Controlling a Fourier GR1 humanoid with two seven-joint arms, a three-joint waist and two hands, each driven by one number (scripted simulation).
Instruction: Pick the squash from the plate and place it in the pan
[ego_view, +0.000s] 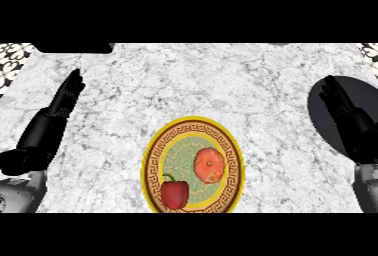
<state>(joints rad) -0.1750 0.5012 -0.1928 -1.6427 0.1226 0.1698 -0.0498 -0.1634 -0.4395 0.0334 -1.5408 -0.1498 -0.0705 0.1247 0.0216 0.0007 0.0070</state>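
Squash (210, 165) sits on a gold-rimmed plate (156, 145) at six o'clock on the marble desk (192, 80), a red bell pepper (175, 194) beside it; dark pan (362, 100) at three o'clock under the right hand (341, 107), left hand (66, 97) at nine, both with fingers straight, holding nothing.

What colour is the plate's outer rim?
Yellow, around a brown patterned band on the plate; head view shows it best.

You're looking down on a white-grey marbled counter (221, 80) filling most of the view, w/ black-and-white patterned tile (15, 55) at both top corners & a dark block (74, 47) at the top-left edge, lit evenly.
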